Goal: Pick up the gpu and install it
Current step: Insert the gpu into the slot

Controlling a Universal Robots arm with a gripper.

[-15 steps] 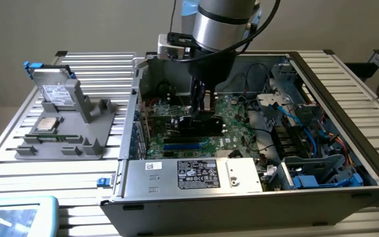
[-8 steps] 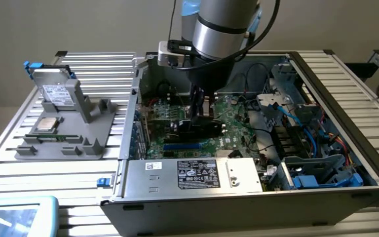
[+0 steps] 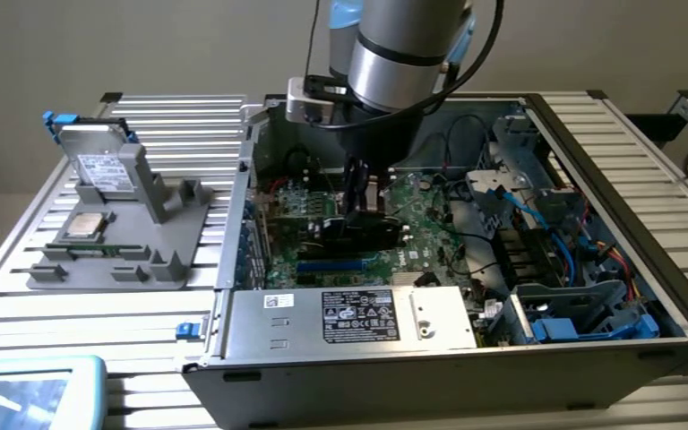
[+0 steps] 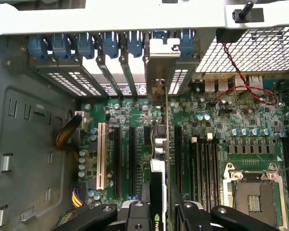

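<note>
Your arm comes down steeply from above, with the wrist close to vertical. Your gripper points straight down. Its black fingers are clamped on both faces of the gpu, which stands edge-on between them.

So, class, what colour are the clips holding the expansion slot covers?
The clips are blue; wrist view shows them best.
</note>
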